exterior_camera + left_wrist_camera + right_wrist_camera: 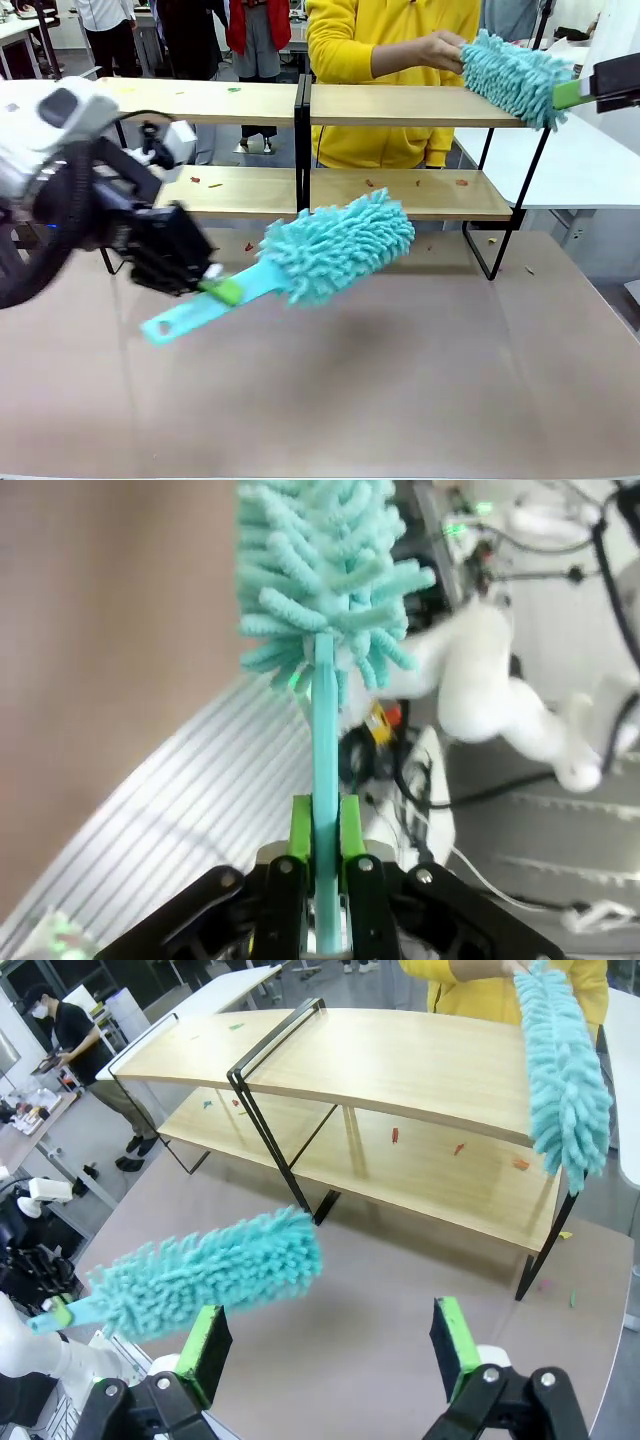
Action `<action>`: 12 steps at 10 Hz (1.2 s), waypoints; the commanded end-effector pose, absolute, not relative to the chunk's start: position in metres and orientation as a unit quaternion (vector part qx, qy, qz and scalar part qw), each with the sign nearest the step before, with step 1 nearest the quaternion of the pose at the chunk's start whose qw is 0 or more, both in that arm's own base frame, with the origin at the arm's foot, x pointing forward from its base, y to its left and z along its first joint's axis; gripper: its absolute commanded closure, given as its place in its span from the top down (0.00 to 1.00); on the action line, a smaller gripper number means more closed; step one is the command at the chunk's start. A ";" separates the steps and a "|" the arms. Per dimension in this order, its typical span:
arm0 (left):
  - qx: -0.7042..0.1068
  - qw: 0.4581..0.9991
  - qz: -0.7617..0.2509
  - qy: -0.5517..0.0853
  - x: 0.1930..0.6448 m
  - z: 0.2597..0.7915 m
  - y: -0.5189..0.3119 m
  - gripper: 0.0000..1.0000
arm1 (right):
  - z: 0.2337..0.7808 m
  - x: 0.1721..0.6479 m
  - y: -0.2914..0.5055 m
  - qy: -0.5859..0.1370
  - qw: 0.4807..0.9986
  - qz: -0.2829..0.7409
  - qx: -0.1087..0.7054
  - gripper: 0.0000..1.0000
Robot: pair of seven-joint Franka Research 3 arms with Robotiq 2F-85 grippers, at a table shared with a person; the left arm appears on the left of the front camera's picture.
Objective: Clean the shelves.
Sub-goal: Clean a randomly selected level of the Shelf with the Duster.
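The left fingers (299, 825) are clamping the teal duster (340, 245) by its handle, fluffy head beyond them. The right fingers (205, 1345) are standing apart, empty, the shelves (400, 1055) ahead.

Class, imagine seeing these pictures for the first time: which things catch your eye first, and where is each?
Two fluffy teal dusters stand out. The left gripper is shut on the handle of one duster, its head above the table before the lower board of the shelves; a person in a yellow top holds the other duster at the top board's right end. Small coloured crumbs dot both boards.
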State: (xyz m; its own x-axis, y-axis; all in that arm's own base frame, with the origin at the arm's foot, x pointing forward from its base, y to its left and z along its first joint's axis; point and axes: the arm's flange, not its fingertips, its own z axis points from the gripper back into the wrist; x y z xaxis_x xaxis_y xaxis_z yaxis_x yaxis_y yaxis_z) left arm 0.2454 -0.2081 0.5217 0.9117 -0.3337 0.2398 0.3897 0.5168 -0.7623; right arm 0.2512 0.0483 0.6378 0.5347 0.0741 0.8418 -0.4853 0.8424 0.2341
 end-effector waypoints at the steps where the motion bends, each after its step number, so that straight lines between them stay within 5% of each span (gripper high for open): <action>1: -0.443 0.874 -0.178 -0.087 0.243 0.513 -0.241 0.12 | 0.638 0.252 0.048 -0.451 0.846 0.166 0.230 1.00; 3: -0.437 0.879 -0.131 -0.142 0.251 0.503 -0.265 0.12 | 0.638 0.252 0.048 -0.451 0.846 0.166 0.230 1.00; 6: -0.436 0.877 -0.175 -0.095 0.245 0.520 -0.244 0.12 | 0.638 0.252 0.048 -0.451 0.846 0.166 0.230 1.00; 12: -0.357 0.907 -0.036 -0.221 0.318 0.504 -0.316 0.12 | 0.638 0.252 0.048 -0.451 0.846 0.166 0.230 1.00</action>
State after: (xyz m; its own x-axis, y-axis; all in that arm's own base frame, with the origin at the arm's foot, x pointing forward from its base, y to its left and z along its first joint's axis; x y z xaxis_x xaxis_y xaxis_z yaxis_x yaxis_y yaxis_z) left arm 0.3003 -0.2967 0.4989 0.9122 0.0281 0.4087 0.2631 0.7246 -0.6370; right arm 0.2512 0.0482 0.6379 0.5346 0.0739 0.8419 -0.4853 0.8424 0.2342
